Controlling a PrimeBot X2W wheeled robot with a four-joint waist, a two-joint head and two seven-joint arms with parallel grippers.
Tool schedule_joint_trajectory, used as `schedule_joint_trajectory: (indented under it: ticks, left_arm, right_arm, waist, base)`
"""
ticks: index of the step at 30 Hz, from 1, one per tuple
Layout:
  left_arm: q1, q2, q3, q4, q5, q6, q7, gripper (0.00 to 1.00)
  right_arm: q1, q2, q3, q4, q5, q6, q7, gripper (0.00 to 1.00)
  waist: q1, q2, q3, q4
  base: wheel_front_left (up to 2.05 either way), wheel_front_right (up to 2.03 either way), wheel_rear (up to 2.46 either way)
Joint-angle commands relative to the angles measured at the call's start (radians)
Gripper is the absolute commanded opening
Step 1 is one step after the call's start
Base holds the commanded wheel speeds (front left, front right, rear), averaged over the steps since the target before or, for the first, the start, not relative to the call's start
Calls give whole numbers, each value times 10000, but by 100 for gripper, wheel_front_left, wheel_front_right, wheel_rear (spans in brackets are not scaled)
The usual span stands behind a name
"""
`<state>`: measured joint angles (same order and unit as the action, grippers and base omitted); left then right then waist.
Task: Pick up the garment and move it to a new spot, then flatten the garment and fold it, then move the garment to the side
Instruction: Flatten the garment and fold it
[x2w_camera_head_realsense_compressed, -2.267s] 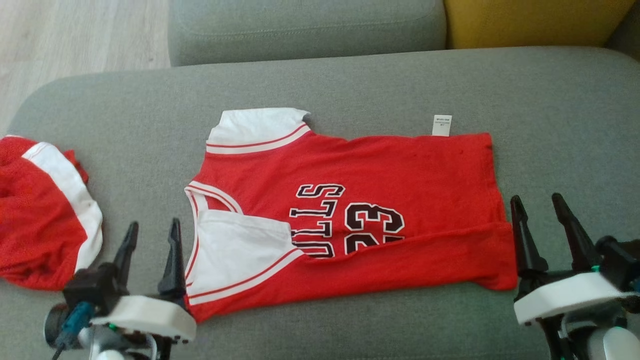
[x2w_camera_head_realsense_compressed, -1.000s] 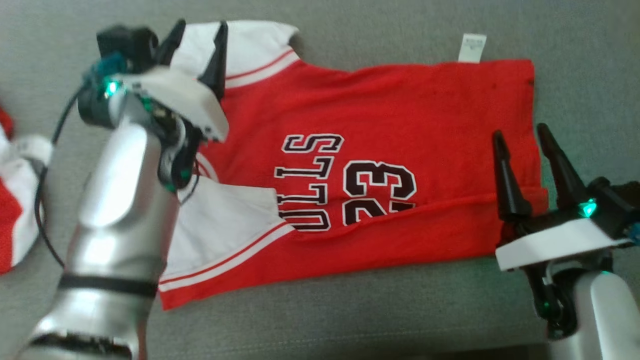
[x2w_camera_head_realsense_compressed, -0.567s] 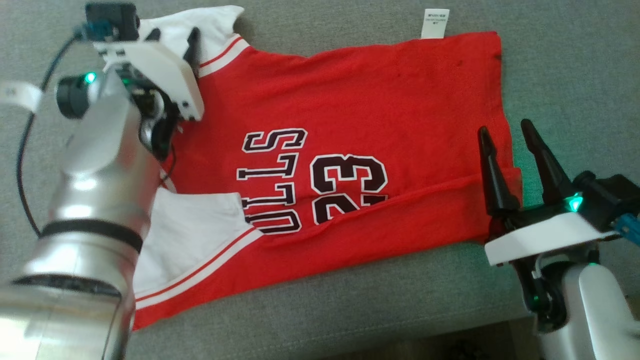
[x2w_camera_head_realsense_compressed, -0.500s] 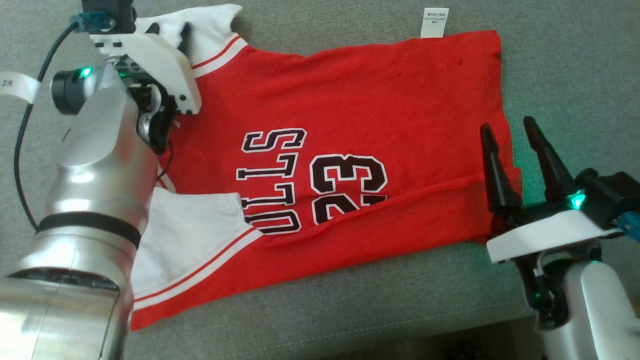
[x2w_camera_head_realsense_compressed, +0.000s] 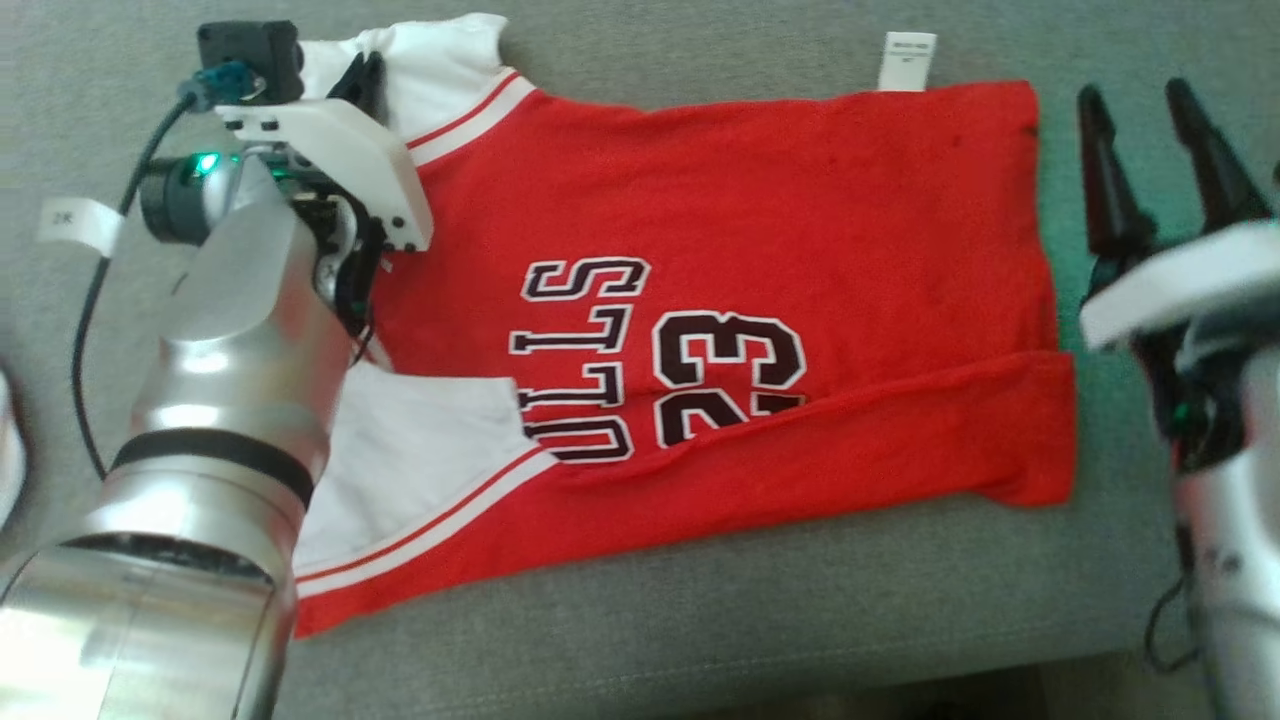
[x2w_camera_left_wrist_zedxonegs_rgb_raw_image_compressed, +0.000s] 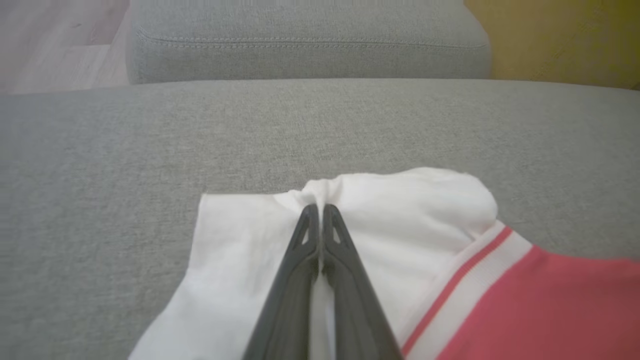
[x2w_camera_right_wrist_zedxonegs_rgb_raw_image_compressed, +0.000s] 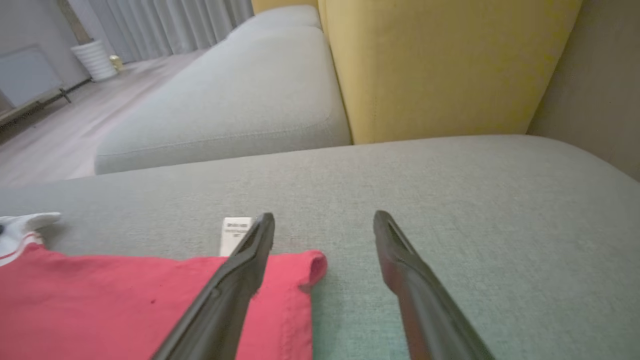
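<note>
Garment (x2w_camera_head_realsense_compressed: 760, 250): soft red knit jersey with white striped-trim sleeves and black "23" print, flat on grey woven sofa seat (x2w_camera_head_realsense_compressed: 700, 620), near edge folded over. Left wrist view shows left gripper (x2w_camera_left_wrist_zedxonegs_rgb_raw_image_compressed: 318, 212) pinched together on the puckered white sleeve (x2w_camera_left_wrist_zedxonegs_rgb_raw_image_compressed: 400, 210). Right gripper (x2w_camera_right_wrist_zedxonegs_rgb_raw_image_compressed: 325, 217) spread apart at hem corner beside care label (x2w_camera_right_wrist_zedxonegs_rgb_raw_image_compressed: 235, 232). Right wrist view adds yellow cushion (x2w_camera_right_wrist_zedxonegs_rgb_raw_image_compressed: 440, 65) and wood floor (x2w_camera_right_wrist_zedxonegs_rgb_raw_image_compressed: 60, 145).
</note>
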<state>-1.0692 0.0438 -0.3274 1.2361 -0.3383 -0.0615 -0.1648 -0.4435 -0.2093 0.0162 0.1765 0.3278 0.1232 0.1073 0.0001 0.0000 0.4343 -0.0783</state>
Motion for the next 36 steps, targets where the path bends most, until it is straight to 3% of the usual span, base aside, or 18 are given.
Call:
schedule_joint_trajectory:
  ticks: [1, 12, 13, 14, 15, 18, 24, 36]
  left_arm:
    - [-312, 242, 67, -182, -48, -25, -221, 0]
    - [-255, 73, -225, -426, -414, -262, -877, 0]
    - [-227, 71, -252, -486, -471, -283, -897, 0]
    - [-195, 70, -297, -547, -532, -304, -912, 0]
    - [-162, 69, -346, -621, -591, -320, -925, 0]
    - [-91, 68, -426, -777, -698, -320, -946, 0]
    - [250, 66, -290, -1929, -719, -6, -965, 0]
    - [3427, 366, 724, -6882, 260, 552, -968, 0]
  right_arm:
    - [-460, -269, 249, 214, 179, 75, 137, 100]
    - [-2798, -844, 1601, 4447, 1161, 75, 1403, 98]
    - [-2916, -859, 1722, 4636, 1279, 75, 1456, 75]
    - [-3013, -890, 1864, 4827, 1367, 75, 1556, 31]
    - [-3095, -895, 1967, 4965, 1506, 75, 1600, 0]
    - [-3236, -924, 2139, 5157, 1763, 75, 1616, 0]
    - [-3399, -1182, 2238, 4993, 2306, 75, 469, 0]
    - [-1751, -1535, 2033, 3578, 3324, 75, -782, 0]
  waist:
    - [-1, 0, -6, 203]
    - [-1, 0, 86, 784]
    - [-1, 0, 90, 804]
    - [-1, 0, 85, 824]
    - [-1, 0, 80, 841]
    - [-1, 0, 56, 863]
    - [-1, 0, -125, 905]
    - [-1, 0, -731, 910]
  base:
    - [0, 0, 0]
    - [0, 0, 0]
    - [0, 0, 0]
    - [0, 0, 0]
    - [0, 0, 0]
    - [0, 0, 0]
    - [0, 0, 0]
    - [0, 0, 0]
